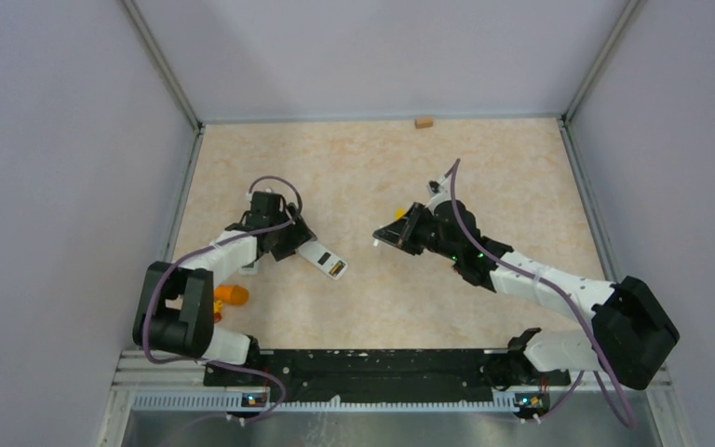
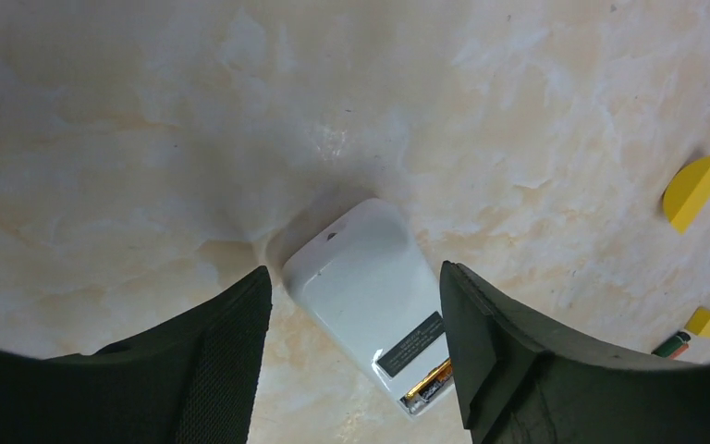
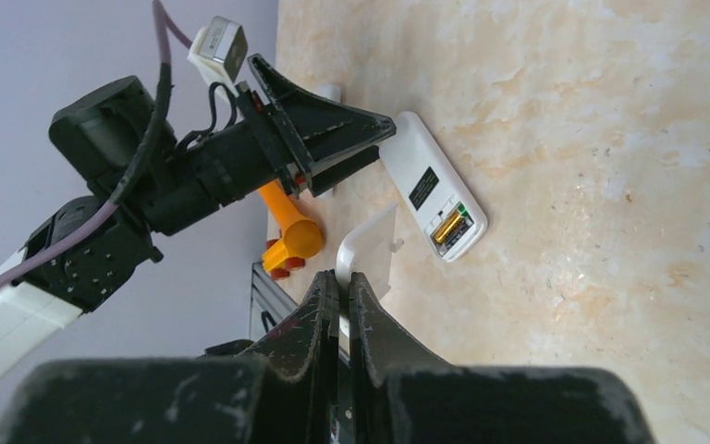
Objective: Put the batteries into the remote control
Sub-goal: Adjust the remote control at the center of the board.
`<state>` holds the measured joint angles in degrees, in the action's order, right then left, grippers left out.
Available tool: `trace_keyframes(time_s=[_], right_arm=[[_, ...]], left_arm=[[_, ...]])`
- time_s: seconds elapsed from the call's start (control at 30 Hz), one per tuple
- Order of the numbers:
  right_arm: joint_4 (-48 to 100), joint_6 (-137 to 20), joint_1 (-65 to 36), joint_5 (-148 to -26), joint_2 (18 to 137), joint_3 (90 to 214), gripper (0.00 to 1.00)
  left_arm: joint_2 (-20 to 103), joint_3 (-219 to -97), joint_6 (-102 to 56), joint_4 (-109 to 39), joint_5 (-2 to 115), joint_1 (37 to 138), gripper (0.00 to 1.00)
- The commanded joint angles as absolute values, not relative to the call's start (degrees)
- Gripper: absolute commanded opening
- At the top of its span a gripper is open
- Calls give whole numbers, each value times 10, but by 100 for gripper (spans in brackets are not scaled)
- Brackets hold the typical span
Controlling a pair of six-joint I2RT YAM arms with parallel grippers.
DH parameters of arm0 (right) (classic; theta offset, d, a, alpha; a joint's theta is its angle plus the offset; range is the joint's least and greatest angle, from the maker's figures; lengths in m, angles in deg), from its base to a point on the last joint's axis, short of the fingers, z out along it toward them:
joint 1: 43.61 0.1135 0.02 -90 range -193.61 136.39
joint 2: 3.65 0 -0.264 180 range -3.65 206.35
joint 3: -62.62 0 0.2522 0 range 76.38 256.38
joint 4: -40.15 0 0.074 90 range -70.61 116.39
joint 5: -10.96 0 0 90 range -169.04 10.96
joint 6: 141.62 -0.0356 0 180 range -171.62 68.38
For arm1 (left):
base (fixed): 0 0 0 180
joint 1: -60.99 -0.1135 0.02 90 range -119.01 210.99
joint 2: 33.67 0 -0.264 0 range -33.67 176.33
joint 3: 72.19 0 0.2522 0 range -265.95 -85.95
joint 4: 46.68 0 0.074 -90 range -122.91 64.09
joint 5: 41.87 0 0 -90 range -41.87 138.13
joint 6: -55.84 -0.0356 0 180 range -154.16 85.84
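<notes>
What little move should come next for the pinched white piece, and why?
Probably carry the white cover over to the remote control: the right fingers are shut on it, and the remote's recess lies open with a gold battery showing inside.

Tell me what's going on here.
The left tool stands open with a finger on each side of the remote control, which lies back up with its recess uncovered and a gold battery showing inside. The right tool is shut on a thin white cover, held off to the side.
</notes>
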<state>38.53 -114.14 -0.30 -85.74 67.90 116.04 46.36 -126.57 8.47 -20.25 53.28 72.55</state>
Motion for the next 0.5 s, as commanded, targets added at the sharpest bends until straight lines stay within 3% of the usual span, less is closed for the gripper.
trace_keyframes(time_s=[0.0, 0.17, 0.47], right_arm=[[377, -1127, -7, -850, 658, 1156, 0], [347, -1124, -9, -858, 652, 1153, 0], [352, -1146, -12, -884, 655, 1122, 0]], left_arm=[[498, -1278, 69, -269, 589, 718, 68], [499, -1263, 79, -284, 631, 718, 55], [457, -1161, 152, -359, 718, 719, 48]])
